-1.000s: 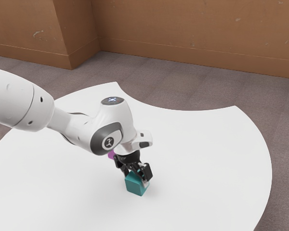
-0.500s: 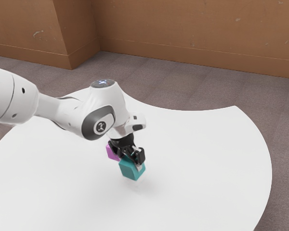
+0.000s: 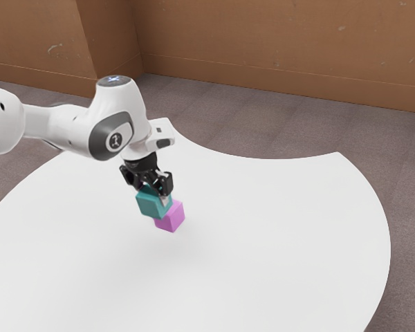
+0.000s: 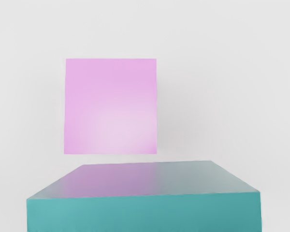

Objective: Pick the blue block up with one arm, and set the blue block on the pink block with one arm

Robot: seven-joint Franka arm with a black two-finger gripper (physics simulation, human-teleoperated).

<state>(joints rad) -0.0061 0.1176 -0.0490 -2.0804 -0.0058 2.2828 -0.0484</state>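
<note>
The jaws were clamped on the blue block [image 3: 148, 203], held raised just beside the pink block [image 3: 171, 218] rather than squarely over it, so a release here would likely clip the pink block's edge and tumble onto the worktop [image 3: 297, 228].

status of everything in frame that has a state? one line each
gripper: shut on the blue block
blue block: held, raised off the table, level, not yet on the pink block
pink block: flat on the table, top face bare, nothing touching it
</note>
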